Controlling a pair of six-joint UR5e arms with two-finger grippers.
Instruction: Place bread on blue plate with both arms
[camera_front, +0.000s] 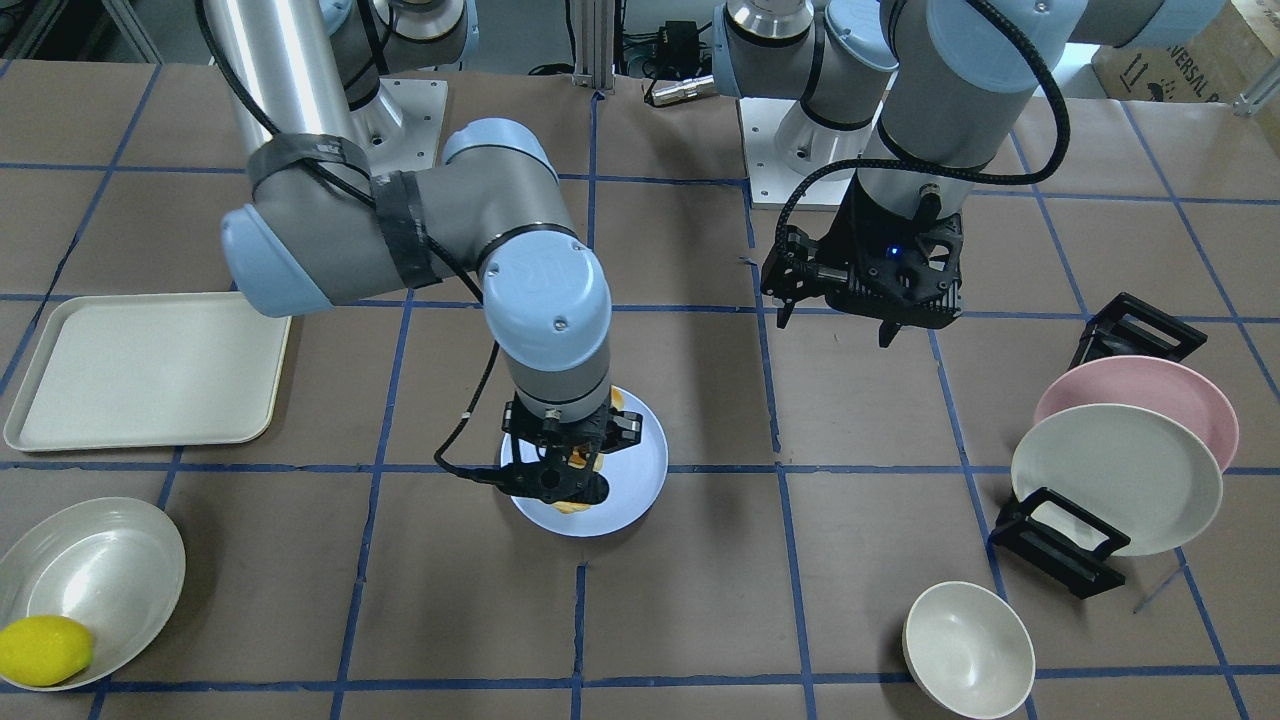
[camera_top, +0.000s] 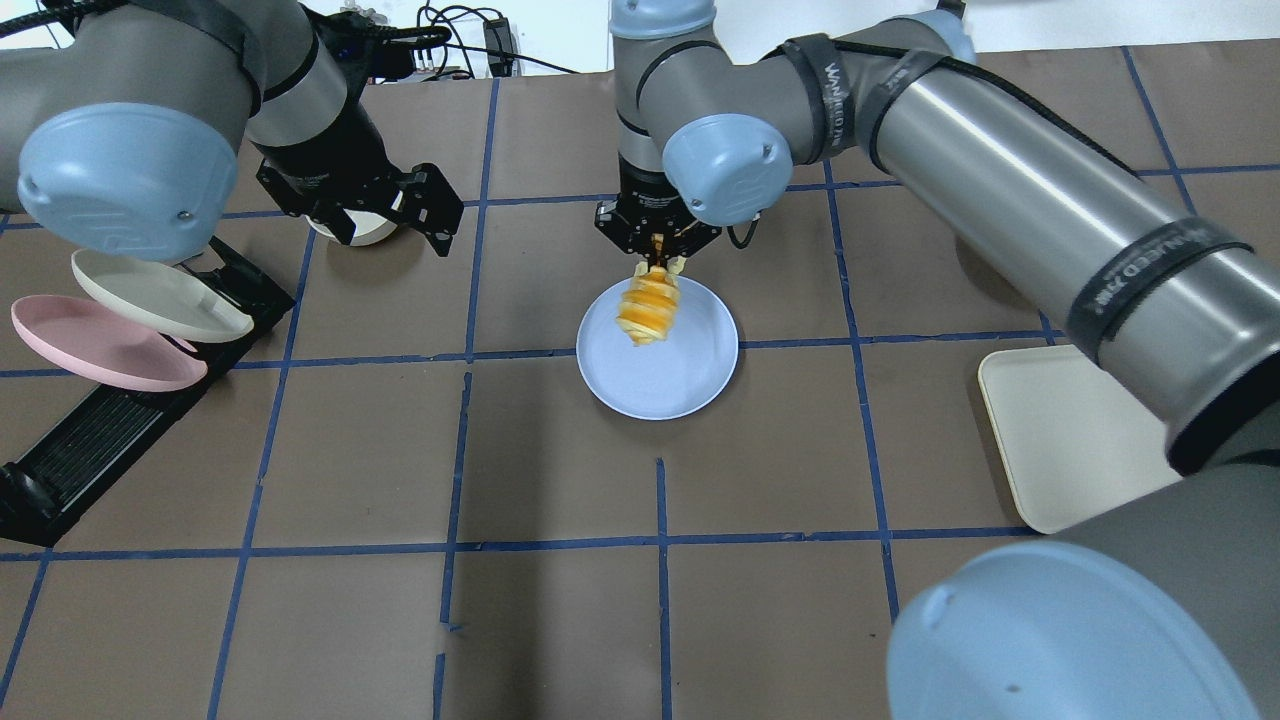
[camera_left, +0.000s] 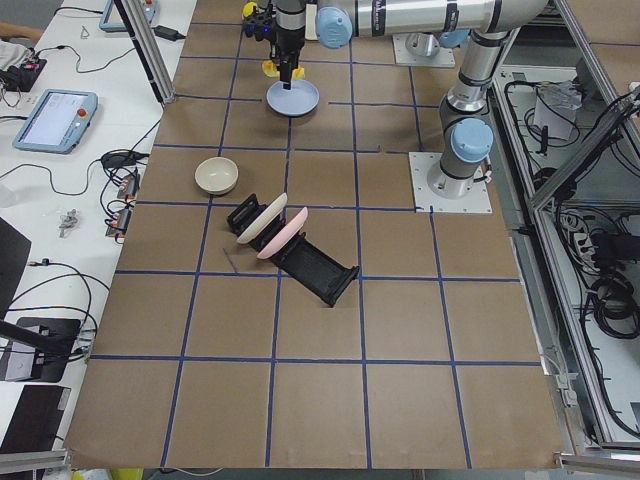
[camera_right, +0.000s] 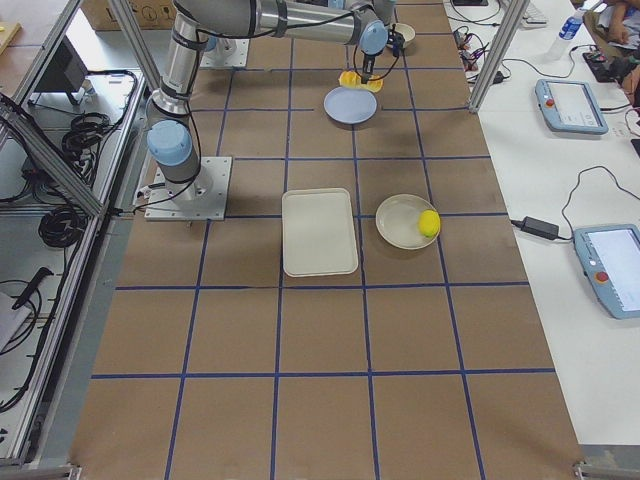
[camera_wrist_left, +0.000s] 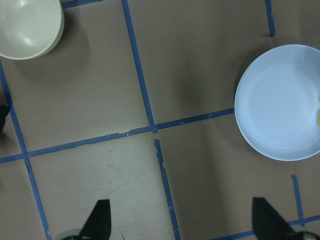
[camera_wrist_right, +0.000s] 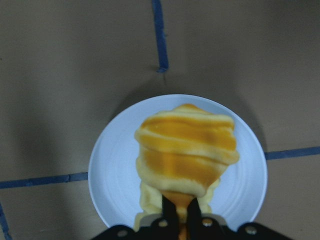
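The bread (camera_top: 648, 308) is a ridged golden-orange and pale yellow loaf. My right gripper (camera_top: 657, 255) is shut on one end of it and holds it over the far part of the blue plate (camera_top: 685, 385). The right wrist view shows the bread (camera_wrist_right: 185, 150) hanging in front of the shut fingers, with the plate (camera_wrist_right: 112, 165) below. I cannot tell if its lower end touches the plate. My left gripper (camera_top: 395, 220) is open and empty, off to the plate's left. In its wrist view the gripper (camera_wrist_left: 182, 222) shows wide apart and the plate (camera_wrist_left: 280, 100) lies at the right.
A cream bowl (camera_top: 365, 230) sits beyond the left gripper. A black rack holds a cream plate (camera_top: 160, 295) and a pink plate (camera_top: 100, 345) at the left. A cream tray (camera_top: 1060, 440) lies at the right. A bowl (camera_front: 100, 570) holds a lemon (camera_front: 45, 650).
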